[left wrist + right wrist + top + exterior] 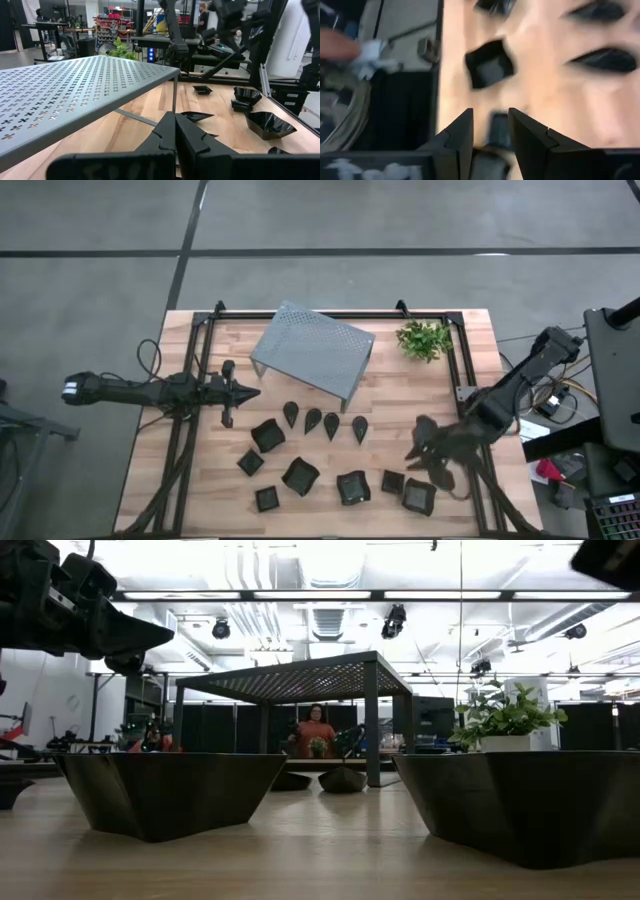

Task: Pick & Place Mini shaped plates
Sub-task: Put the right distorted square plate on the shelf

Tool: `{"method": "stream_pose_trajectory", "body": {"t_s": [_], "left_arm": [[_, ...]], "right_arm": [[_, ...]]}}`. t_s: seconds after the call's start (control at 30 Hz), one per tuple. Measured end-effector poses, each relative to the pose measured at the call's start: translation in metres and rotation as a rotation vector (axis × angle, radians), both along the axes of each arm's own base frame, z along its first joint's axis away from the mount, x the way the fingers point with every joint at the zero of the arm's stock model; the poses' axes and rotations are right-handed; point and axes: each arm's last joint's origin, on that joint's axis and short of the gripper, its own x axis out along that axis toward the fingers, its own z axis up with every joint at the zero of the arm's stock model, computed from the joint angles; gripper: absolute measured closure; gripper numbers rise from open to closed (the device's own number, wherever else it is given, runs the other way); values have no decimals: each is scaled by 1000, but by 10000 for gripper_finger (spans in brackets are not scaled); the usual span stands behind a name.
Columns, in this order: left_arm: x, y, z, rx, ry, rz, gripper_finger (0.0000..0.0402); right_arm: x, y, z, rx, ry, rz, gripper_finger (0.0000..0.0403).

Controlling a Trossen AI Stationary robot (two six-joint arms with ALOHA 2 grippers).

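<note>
hovering over the mini shaped plates (pixel 352 486), right claw (pixel 418 448) spread (left claw (pixel 250 391) pressed together)

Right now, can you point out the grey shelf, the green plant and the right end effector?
grey shelf (pixel 312 346): high view, middle of its perforated top.
green plant (pixel 424 339): high view, its leaves.
right end effector (pixel 421 446): high view, between its fingertips.

Two dark, near-black jointed arms; left arm (pixel 130 389) has a white label patch near its base and a looping black cable. Gripper fingers (pixel 460 137) angular, matte black, wedge-shaped.
</note>
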Motion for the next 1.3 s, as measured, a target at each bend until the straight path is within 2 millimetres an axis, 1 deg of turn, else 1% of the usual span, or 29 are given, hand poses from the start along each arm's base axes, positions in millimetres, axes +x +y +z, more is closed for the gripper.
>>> {"method": "stream_pose_trajectory", "body": {"t_s": [0.1, 0.2, 0.37, 0.5, 0.6, 0.7, 0.87, 1.07, 1.3], "left_arm": [[0, 0, 0, 0, -1, 0, 401], [0, 0, 0, 0, -1, 0, 401], [0, 0, 0, 0, 0, 0, 401], [0, 0, 0, 0, 4, 0, 401], [0, 0, 0, 0, 4, 0, 401], [0, 0, 0, 0, 4, 0, 401], [0, 0, 0, 0, 4, 0, 401], [0, 0, 0, 1, 4, 0, 401], [0, 0, 0, 0, 4, 0, 401]], "right_arm": [[17, 17, -2, 25, 80, -49, 299], [33, 35, -8, 39, 167, -73, 309], [58, 72, -14, 103, 297, -72, 320], [71, 95, -26, 62, 496, -86, 321], [72, 106, -34, -23, 680, -104, 321], [72, 118, -43, -109, 768, -106, 319], [73, 135, -62, -176, 792, -105, 314], [70, 147, -87, -233, 837, -121, 319], [66, 152, -95, -257, 848, -116, 323]]}}
